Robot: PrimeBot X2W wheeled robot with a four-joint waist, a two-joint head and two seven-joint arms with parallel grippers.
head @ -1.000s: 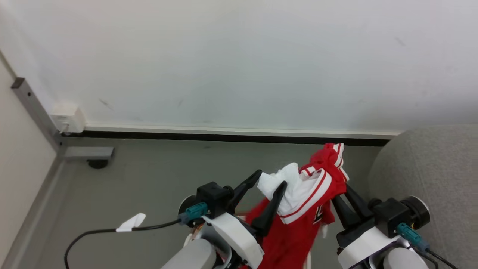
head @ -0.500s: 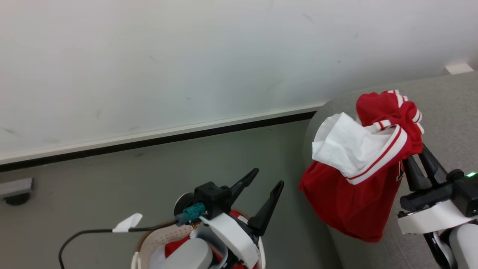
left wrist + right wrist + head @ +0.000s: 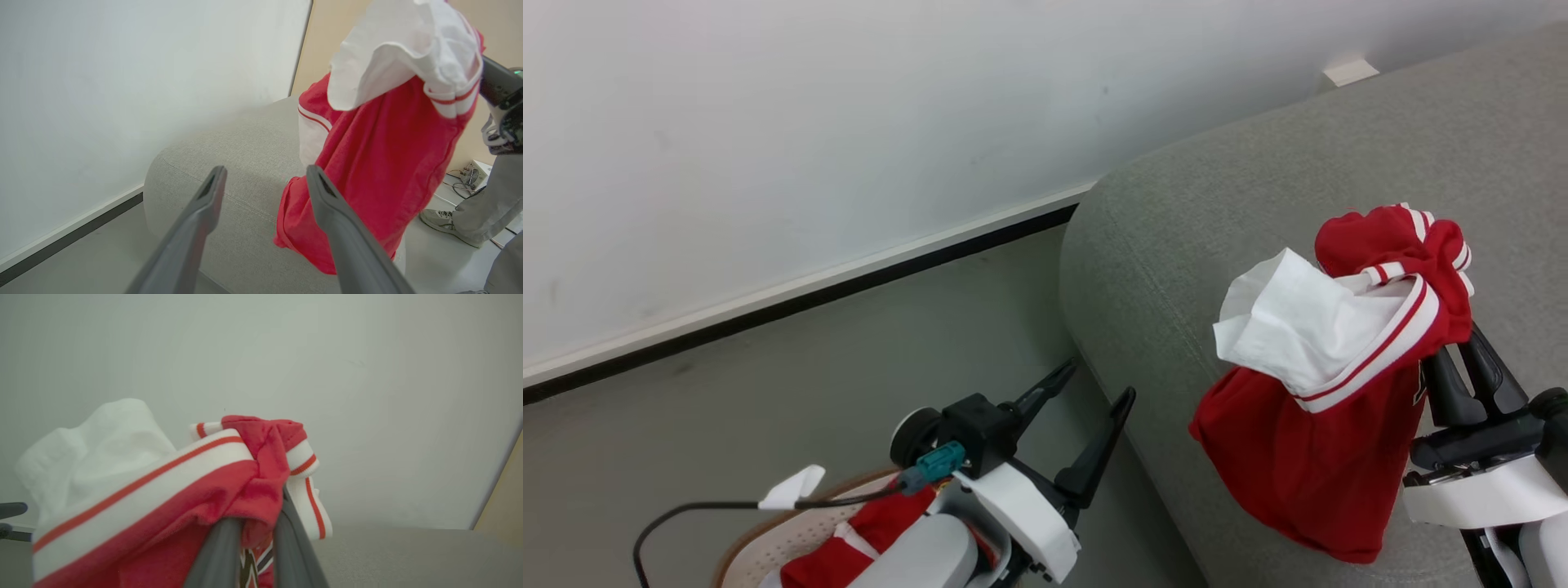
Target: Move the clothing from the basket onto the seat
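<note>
The right gripper (image 3: 1458, 359) pinches a bunched red-and-white garment (image 3: 1323, 441) hanging over the grey seat (image 3: 1176, 229) (hem touching or not, I cannot tell), while the left gripper (image 3: 1096, 382) stands spread and empty above the basket (image 3: 792, 535), which holds more red clothing (image 3: 866, 527).

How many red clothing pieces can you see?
2. One red garment hangs from the right hand over the seat; a second garment lies in the basket. More may be hidden there.
</note>
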